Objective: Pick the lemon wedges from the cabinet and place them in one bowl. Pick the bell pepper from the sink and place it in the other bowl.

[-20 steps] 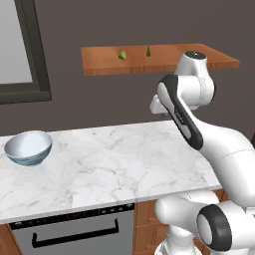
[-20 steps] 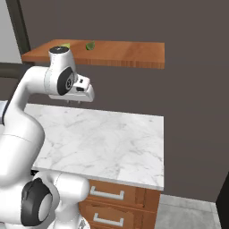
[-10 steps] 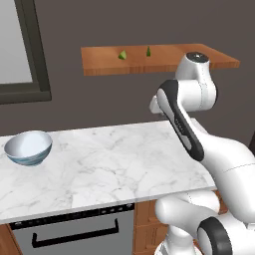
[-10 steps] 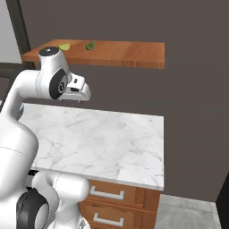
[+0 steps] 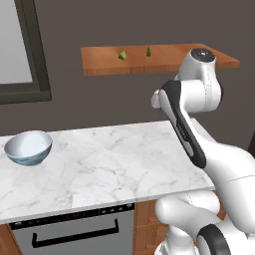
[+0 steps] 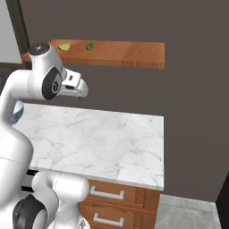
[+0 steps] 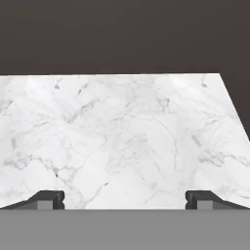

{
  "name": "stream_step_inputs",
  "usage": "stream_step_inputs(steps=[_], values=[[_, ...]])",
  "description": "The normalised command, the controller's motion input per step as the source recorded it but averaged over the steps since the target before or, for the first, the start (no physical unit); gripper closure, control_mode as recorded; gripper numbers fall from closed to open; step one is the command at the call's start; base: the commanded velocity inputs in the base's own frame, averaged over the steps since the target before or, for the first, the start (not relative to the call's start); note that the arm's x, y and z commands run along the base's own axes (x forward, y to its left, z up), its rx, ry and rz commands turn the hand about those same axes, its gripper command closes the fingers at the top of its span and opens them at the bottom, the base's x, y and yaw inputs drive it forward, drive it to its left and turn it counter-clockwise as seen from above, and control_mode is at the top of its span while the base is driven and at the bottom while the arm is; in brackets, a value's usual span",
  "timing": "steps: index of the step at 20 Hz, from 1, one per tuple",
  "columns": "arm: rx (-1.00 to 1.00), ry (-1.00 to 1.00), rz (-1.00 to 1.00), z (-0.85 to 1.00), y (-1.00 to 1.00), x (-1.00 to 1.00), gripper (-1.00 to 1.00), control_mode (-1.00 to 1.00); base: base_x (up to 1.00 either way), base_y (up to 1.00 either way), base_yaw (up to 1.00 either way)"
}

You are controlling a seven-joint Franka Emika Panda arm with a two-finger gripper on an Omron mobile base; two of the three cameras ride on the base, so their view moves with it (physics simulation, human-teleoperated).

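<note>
Two tiny yellow-green lemon wedges lie apart on the reddish-brown cabinet shelf, near its left end; the right base view shows these wedges on the shelf too. One bowl, white inside, stands at the left end of the marble counter. My gripper hangs below the shelf and above the counter, well under the wedges. Its fingers stand wide apart, open and holding nothing, looking down at the bare marble. The sink, the bell pepper and the other bowl are out of view.
A dark wall stands behind the counter. A window frame is at the upper left. An oven front sits under the counter, and wooden drawers are under its right end. The counter stops at its right edge.
The arm has drawn back slightly and the hand has moved a little away from the wall and the shelf. The gripper stays open; wedges and bowl have not moved.
</note>
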Motion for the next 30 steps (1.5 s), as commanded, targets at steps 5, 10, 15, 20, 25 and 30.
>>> stream_step_inputs(steps=[5,10,15,20,25,30], values=[[0.00,-0.10,-0.02,0.37,0.00,-0.13,-1.00,-1.00,0.00,0.00,0.00],[0.00,-0.17,-0.03,0.35,0.00,-0.07,-1.00,-1.00,0.00,0.00,0.00],[0.00,-0.20,-0.05,0.36,0.00,0.00,-1.00,-1.00,0.00,0.00,0.00],[0.00,-0.15,-0.02,0.42,0.00,0.03,-1.00,-1.00,0.00,0.00,0.00],[0.00,-0.09,0.00,0.51,0.00,0.07,-1.00,-1.00,0.00,0.00,0.00],[0.00,-0.06,0.00,0.58,-0.01,0.13,-1.00,-1.00,0.00,0.00,0.00]])
